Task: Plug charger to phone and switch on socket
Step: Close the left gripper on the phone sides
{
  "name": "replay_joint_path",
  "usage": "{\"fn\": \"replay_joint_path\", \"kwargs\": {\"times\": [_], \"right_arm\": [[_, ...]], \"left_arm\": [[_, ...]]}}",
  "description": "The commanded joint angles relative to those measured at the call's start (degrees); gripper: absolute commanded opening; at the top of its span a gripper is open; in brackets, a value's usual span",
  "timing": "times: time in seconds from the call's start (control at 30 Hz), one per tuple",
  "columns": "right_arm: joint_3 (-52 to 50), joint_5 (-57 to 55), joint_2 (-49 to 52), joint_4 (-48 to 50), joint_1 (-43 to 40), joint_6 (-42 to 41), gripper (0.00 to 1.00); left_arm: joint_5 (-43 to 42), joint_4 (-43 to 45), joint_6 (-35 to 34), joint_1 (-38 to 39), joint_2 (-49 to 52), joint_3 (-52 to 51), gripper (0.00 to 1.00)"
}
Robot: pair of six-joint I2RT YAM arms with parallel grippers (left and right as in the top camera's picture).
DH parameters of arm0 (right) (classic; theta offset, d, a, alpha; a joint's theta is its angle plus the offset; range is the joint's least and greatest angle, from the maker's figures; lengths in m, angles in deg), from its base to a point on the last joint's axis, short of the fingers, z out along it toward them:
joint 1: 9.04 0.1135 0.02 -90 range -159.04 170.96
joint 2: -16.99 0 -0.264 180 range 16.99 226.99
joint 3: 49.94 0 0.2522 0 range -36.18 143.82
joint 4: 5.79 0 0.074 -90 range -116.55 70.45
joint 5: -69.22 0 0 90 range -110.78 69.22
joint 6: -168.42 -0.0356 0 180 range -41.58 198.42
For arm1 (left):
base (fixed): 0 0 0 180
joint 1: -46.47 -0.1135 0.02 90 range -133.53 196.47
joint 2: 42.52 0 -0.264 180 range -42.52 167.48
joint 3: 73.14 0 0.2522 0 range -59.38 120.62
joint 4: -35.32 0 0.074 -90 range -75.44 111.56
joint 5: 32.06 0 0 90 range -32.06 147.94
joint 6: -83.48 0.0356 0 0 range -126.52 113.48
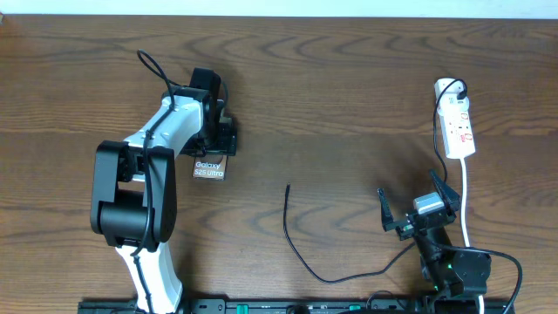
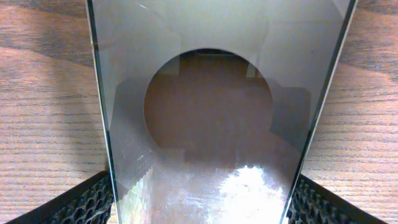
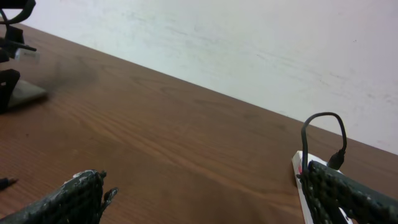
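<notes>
One phone point(image 2: 208, 93) within left claw point(image 2: 199, 202)

I see the phone point(image 1: 209, 168) showing a brown screen with white lettering, on my brown wood-grain table point(image 1: 349, 105). The power strip point(image 1: 457, 129) is white with red marks, its cord point(image 1: 465, 196) white, and the charger cable point(image 1: 285, 218) black.

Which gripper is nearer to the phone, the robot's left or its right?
Left. The left gripper is at the phone, its fingers against both long edges. The right gripper hangs open far across the table, beside the white cord.
</notes>
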Motion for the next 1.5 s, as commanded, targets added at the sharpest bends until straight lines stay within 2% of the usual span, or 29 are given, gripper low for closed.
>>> {"fn": "replay_joint_path", "kwargs": {"times": [0.0, 0.27, 0.33, 0.63, 0.73, 1.07, 1.1, 1.17, 1.2, 1.27, 1.47], "right_arm": [[-0.09, -0.07, -0.35, -0.28, -0.57, 0.68, 0.99], [-0.09, -0.07, -0.35, -0.28, -0.57, 0.68, 0.99], [-0.09, -0.04, -0.35, -0.28, -0.57, 0.68, 0.99], [-0.09, -0.04, -0.35, -0.28, -0.57, 0.68, 0.99], [-0.09, -0.04, -0.35, -0.28, -0.57, 0.68, 0.99], [-0.09, -0.04, -0.35, -0.28, -0.57, 0.68, 0.99], [-0.09, -0.04, -0.35, -0.28, -0.57, 0.68, 0.99], [-0.09, -0.04, -0.35, -0.28, -0.57, 0.68, 0.99], [-0.09, -0.07, -0.35, -0.28, -0.57, 0.68, 0.99], [-0.09, -0.04, -0.35, -0.28, -0.57, 0.68, 0.99], [-0.09, -0.04, -0.35, -0.28, -0.57, 0.68, 0.99]], "left_arm": [[0.59, -0.13, 0.55, 0.07, 0.85, -0.24, 0.86], [0.61, -0.11, 0.55, 0.07, 0.85, -0.24, 0.84], [0.61, -0.11, 0.55, 0.07, 0.85, -0.24, 0.81], [0.59, -0.13, 0.55, 0.07, 0.85, -0.24, 0.79], [0.59, -0.11, 0.55, 0.07, 0.87, -0.24, 0.75], [0.61, -0.13, 0.52, 0.07, 1.57, -0.24, 0.48], [0.59, -0.13, 0.52, 0.07, 1.79, -0.24, 0.38], [0.59, -0.17, 0.52, 0.07, 1.88, -0.24, 0.33], [0.59, -0.20, 0.52, 0.07, 1.88, -0.24, 0.27], [0.57, -0.26, 0.46, 0.07, 1.88, -0.24, 0.09], [0.57, -0.61, 0.46, 0.07, 1.88, -0.24, 0.07]]}}
